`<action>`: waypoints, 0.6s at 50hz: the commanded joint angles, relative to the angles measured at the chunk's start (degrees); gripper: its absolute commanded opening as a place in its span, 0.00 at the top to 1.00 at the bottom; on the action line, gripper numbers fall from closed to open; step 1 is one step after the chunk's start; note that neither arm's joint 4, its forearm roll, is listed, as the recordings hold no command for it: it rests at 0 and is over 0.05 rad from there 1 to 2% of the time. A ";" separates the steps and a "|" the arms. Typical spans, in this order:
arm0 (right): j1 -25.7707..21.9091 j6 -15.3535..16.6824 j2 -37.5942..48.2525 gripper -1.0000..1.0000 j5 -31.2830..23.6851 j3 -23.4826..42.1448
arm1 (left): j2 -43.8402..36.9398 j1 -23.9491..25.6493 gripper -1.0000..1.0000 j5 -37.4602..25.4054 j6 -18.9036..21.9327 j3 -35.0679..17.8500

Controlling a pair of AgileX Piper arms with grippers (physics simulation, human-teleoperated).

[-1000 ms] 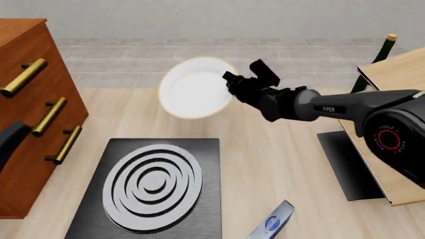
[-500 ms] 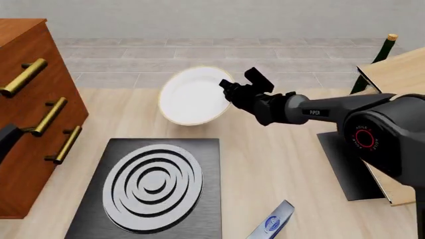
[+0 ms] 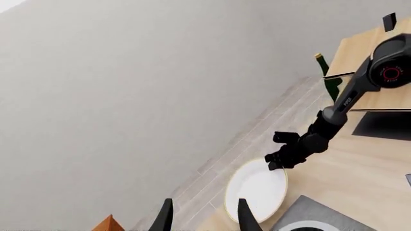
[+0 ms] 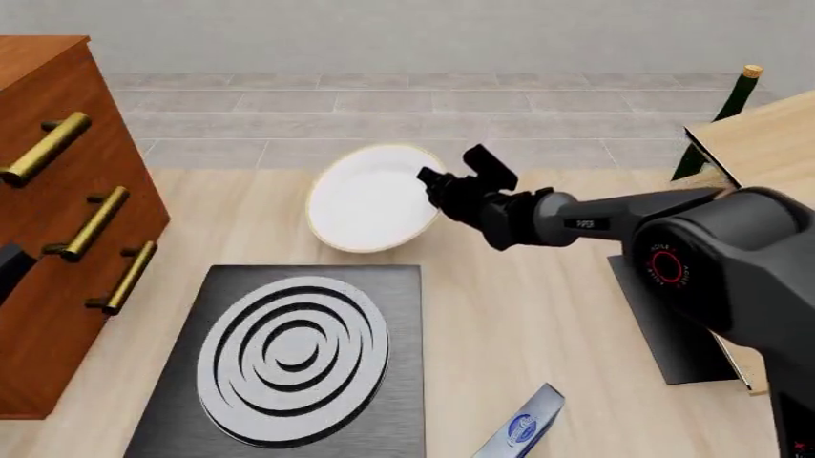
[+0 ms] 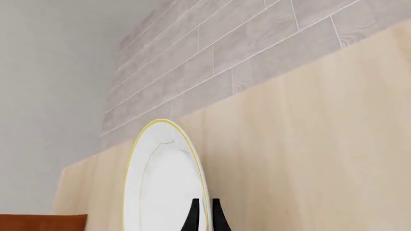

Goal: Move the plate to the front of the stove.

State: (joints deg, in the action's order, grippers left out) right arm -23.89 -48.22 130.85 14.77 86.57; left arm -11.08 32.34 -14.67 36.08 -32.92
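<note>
The white plate (image 4: 369,197) with its thin gold rim hangs tilted just beyond the far edge of the stove (image 4: 286,358), a black slab with silver-grey rings. My right gripper (image 4: 430,183) is shut on the plate's right rim. In the right wrist view the fingertips (image 5: 192,215) pinch the rim of the plate (image 5: 163,178), seen nearly edge-on. From the left wrist view I see the plate (image 3: 255,195), the right gripper (image 3: 276,160) on it and a corner of the stove (image 3: 314,220). My left gripper (image 3: 204,219) is open, empty and high at the left.
A wooden cabinet (image 4: 52,219) with gold handles stands at the left. At the right are a raised wooden board (image 4: 764,143), a green bottle (image 4: 732,100) and a plain dark mat (image 4: 662,315). A blue-and-white packet (image 4: 525,427) lies near the front edge.
My right gripper has come down with the plate, bringing it lower and closer to the stove's far edge. The stove has not moved.
</note>
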 commanded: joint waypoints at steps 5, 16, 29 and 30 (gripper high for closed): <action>0.08 -0.79 2.18 1.00 0.29 1.52 | 0.62 -0.26 0.00 -0.44 -0.30 0.36; 0.19 -1.49 3.80 1.00 0.30 2.37 | 1.09 -0.52 0.00 -0.86 -0.88 0.51; 1.12 -0.89 5.05 1.00 -1.87 4.59 | 2.05 -0.87 0.00 -1.40 -1.40 0.91; 1.31 -0.49 5.32 1.00 -2.36 5.14 | 2.11 -0.92 0.00 -1.43 -1.45 0.98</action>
State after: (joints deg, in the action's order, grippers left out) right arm -23.38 -48.94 135.05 13.86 89.79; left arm -9.58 31.67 -15.76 35.02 -32.29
